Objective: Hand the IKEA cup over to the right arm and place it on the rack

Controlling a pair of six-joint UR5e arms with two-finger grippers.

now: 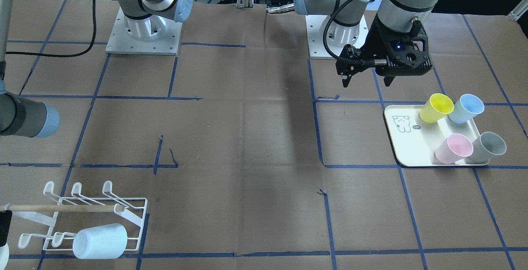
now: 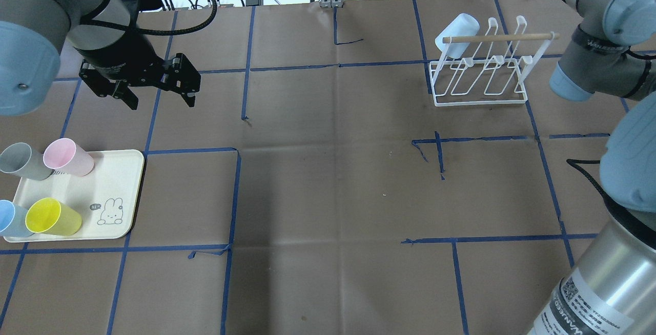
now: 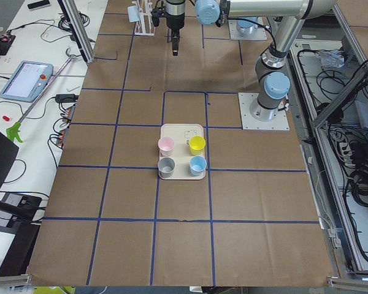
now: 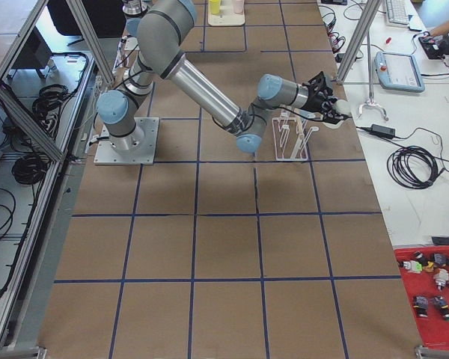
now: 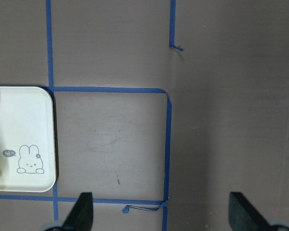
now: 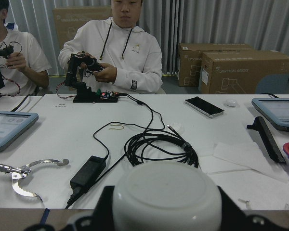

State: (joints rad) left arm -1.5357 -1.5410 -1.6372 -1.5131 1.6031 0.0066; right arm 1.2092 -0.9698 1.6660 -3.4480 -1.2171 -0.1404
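A brown paper-covered table is marked with blue tape lines, and two robot arms reach over it.

Readable writing: two cardboard boxes behind the operators' desk are printed "UNIVERSAL ROBOTS". A cream tray carries a rabbit drawing with a speech bubble reading "hi~". A sticker with a square code on the right arm has print too small to read.

The right gripper is at the table's far edge, near the rack, and points out roughly level toward the operators' desk. Its fingers are clamped on either side of a white cup. The cup's round base faces up. Its mouth is turned away, out of sight, so its long axis runs roughly across the gripper's reach.

The white wire rack stands on the robot's right side of the table, with a wooden rod across its top. A second pale cup sits tilted on an end prong, lying nearly on its side.

The left gripper hangs over bare table near the tray. It points down, with its fingers wide apart and nothing between them. On the tray stand a yellow cup, a blue cup, a pink cup and a grey cup, all with mouths up.
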